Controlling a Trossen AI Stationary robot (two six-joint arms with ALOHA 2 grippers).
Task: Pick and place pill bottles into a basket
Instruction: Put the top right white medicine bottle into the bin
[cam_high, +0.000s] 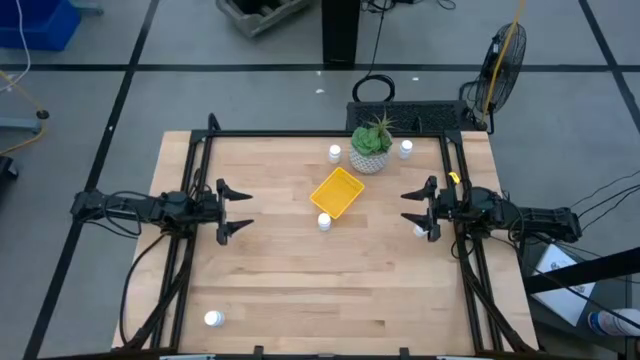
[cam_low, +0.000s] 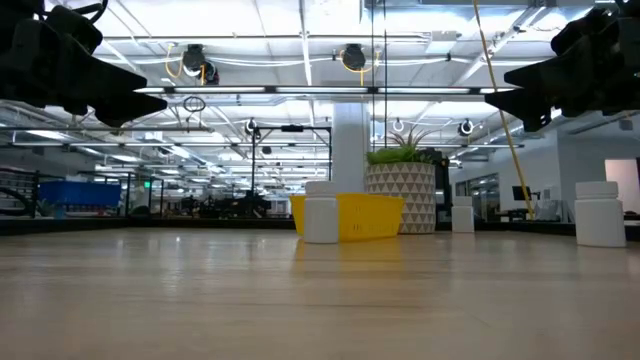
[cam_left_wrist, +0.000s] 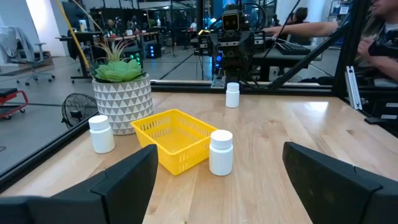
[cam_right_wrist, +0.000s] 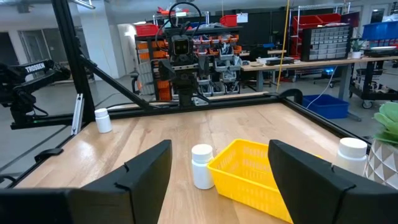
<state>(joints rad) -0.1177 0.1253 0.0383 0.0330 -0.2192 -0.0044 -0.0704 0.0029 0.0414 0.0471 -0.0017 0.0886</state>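
Observation:
The yellow basket (cam_high: 337, 192) lies at the table's middle, toward the far side. One white pill bottle (cam_high: 324, 222) stands just near of it, and also shows in the left wrist view (cam_left_wrist: 221, 152) and the right wrist view (cam_right_wrist: 201, 166). Two bottles (cam_high: 334, 153) (cam_high: 406, 149) stand on either side of the plant pot. Another bottle (cam_high: 419, 231) stands by my right gripper's near finger, and one more (cam_high: 212, 319) stands near the table's near left corner. My left gripper (cam_high: 238, 208) is open at the left, above the table. My right gripper (cam_high: 414, 208) is open at the right, facing the basket.
A pale patterned pot with a spiky green plant (cam_high: 370, 150) stands just behind the basket at the far edge. Black frame rails run along the table's left (cam_high: 190, 200) and right (cam_high: 460, 180) sides. A person sits beyond the table in the left wrist view (cam_left_wrist: 373, 37).

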